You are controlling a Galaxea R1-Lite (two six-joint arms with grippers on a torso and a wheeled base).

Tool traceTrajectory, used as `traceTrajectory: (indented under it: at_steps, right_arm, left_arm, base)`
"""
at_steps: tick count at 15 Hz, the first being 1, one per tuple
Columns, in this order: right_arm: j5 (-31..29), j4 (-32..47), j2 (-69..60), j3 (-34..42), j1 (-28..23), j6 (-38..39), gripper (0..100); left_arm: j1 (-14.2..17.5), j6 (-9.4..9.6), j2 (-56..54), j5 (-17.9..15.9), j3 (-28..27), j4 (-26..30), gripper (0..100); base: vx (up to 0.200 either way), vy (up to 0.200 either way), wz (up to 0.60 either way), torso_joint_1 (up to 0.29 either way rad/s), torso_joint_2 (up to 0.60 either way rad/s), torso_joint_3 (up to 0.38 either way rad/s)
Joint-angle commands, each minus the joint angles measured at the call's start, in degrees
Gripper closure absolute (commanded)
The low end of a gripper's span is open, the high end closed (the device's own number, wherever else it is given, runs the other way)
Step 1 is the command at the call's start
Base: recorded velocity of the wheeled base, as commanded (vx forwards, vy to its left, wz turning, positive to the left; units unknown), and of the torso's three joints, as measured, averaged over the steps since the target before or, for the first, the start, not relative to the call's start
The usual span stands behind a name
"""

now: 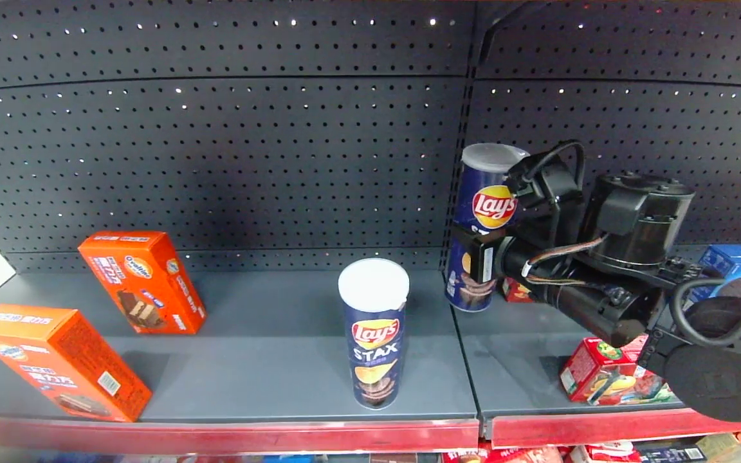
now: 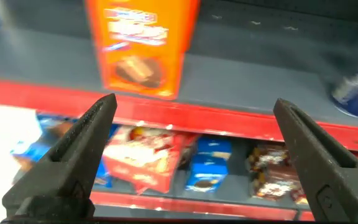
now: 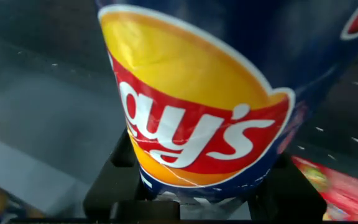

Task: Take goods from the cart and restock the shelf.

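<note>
R gripper (image 1: 476, 254) is clamped on a dark blue chip can (image 1: 493, 193) w/ a pale lid, fingers gripping its lower half from the side. Can is close to upright, slight lean, at the back of the shelf (image 1: 267, 360) near the pegboard wall (image 1: 248, 161), right by the seam between the two shelf boards. Can't tell if its base touches the board. In the right wrist view the can's label (image 3: 197, 124) sits tight betw. the black fingers (image 3: 114, 186).

A 2nd chip can (image 1: 374, 331), same kind, stands upright nearer the front edge, left of the held one and well apart from it.

L gripper (image 2: 197, 155) is spread wide, nothing betw. the fingers (image 2: 86, 155), hanging in front of the red edge strip (image 2: 229, 118), w/ an orange box (image 2: 138, 46) on the shelf beyond it and packs on the lower shelf (image 2: 204, 165) below.

Far left: two orange boxes, one further back (image 1: 142, 280), one at the front (image 1: 62, 360). Right side: red box (image 1: 602, 370) by the front edge, blue box (image 1: 740, 267) further back.
</note>
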Motion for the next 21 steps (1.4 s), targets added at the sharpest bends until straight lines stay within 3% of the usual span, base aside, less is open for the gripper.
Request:
traceTrajectory:
  at_steps: [1, 6, 8, 9, 16, 21]
  right_arm:
    - [0.1, -0.3, -0.6, 0.6, -0.3, 0.3, 100]
    - [6.8, -1.8, -0.2, 1.1, -2.2, 0.4, 100]
    - [15.2, -1.7, -0.2, 1.7, -4.2, 0.3, 100]
    - [16.4, -1.4, 0.1, 1.1, -4.6, 0.3, 100]
    - [17.3, -6.1, 9.7, -2.6, -4.4, 0.4, 100]
    - [11.7, -5.1, 14.3, -8.7, -1.5, 0.2, 100]
  left_arm:
    - [0.0, 0.07, 0.3, 0.0, 0.0, 0.0, 0]
    - [0.0, 0.86, 0.3, -0.5, 0.6, -0.4, 0]
    - [0.0, 0.86, 0.3, -0.5, 0.6, -0.4, 0]
    - [0.0, 0.78, 0.3, -0.5, 0.6, -0.4, 0]
    - [0.0, 0.86, 0.3, -0.5, 0.6, -0.4, 0]
    - [0.0, 0.86, 0.3, -0.6, 0.6, -0.4, 0]
  base:
    - [0.0, 0.0, 0.0, 0.0, 0.0, 0.0]
    - [0.0, 0.0, 0.0, 0.0, 0.0, 0.0]
    - [0.0, 0.0, 0.0, 0.0, 0.0, 0.0]
    - [0.0, 0.0, 0.0, 0.0, 0.0, 0.0]
    - [0.0, 0.0, 0.0, 0.0, 0.0, 0.0]
    - [0.0, 0.0, 0.0, 0.0, 0.0, 0.0]
